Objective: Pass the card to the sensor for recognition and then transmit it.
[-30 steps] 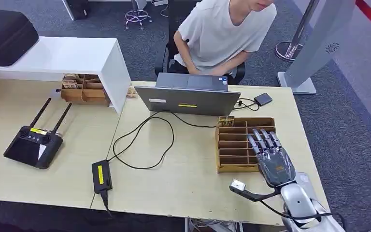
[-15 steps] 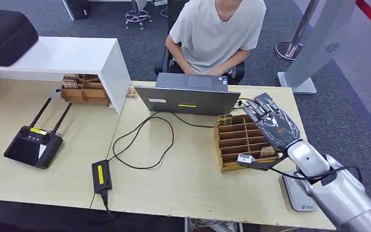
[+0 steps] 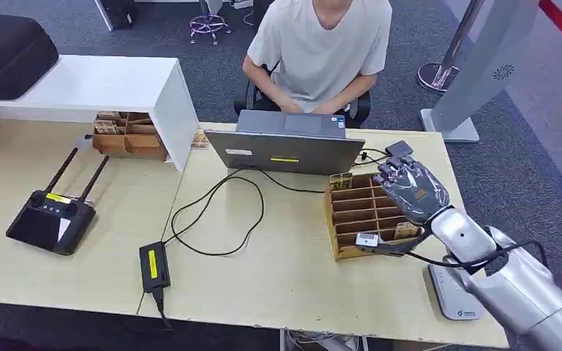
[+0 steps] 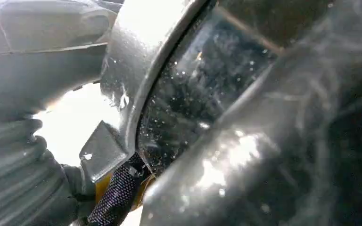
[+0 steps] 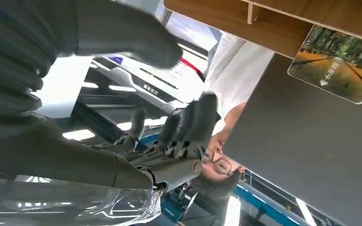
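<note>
Right hand brought over the far corner of the card rack

Since a second ago, the right hand (image 3: 413,191) has been carried from the near edge of the rack (image 3: 351,219) toward twelve o'clock, and its fingers (image 3: 394,172) have been bent downward over the rack's far right corner. The person (image 3: 318,44) behind the laptop (image 3: 285,150) has sat up straighter.

No card is seen in the right hand: in the right wrist view the fingers are curled with gaps between them and nothing is held. The left hand's state cannot be told from its wrist view. A picture card (image 5: 341,63) is seen standing in the rack's far row, at nine o'clock of the hand in the head view, just beside the fingertips but apart from them. A grey pad (image 3: 454,292), judged to be the sensor, lies on the counter (image 3: 278,270) at five o'clock of the rack, partly under the forearm.

Risks are judged as follows. The card stands in a narrow slot, so it could be missed or pushed deeper if the fingers are lowered off line. The light rack could be shoved or tipped by the hand's weight. The cable (image 3: 369,155) and adapter (image 3: 399,149) at twelve o'clock of the hand could be snagged. A weak pinch could let the card slip on the way to the pad.
</note>
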